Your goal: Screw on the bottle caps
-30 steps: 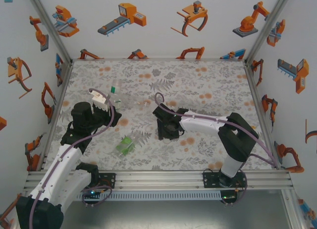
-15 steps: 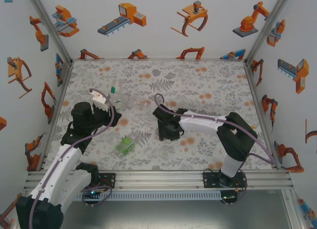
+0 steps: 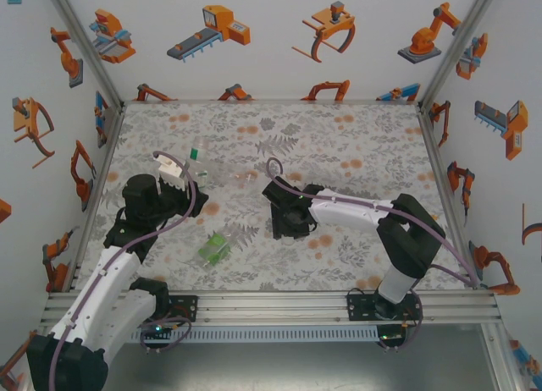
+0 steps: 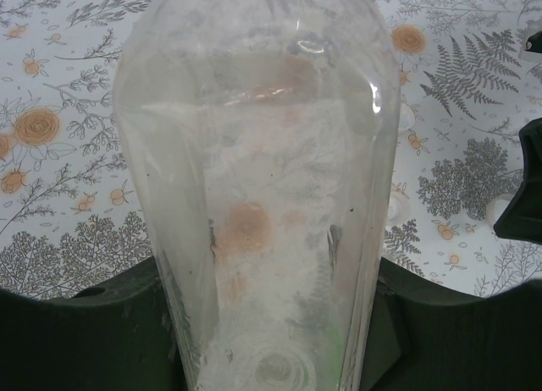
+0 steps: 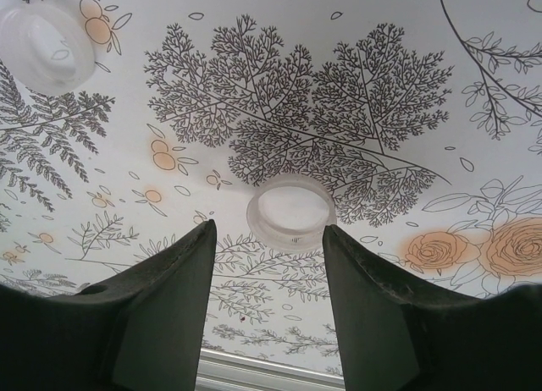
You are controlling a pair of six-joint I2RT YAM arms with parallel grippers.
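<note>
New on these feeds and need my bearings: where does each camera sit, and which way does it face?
Top external: above and behind the bases, looking down on the table; left arm and right arm show.
Left wrist: looks along the left fingers, shut on a clear bottle.
Right wrist: looks down past the open right fingers at a cap.
Shared: top and left wrist both show that bottle.

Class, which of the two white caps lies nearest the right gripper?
The cap just ahead of the open right gripper, centred on its gap; the other cap lies farther left.
</note>
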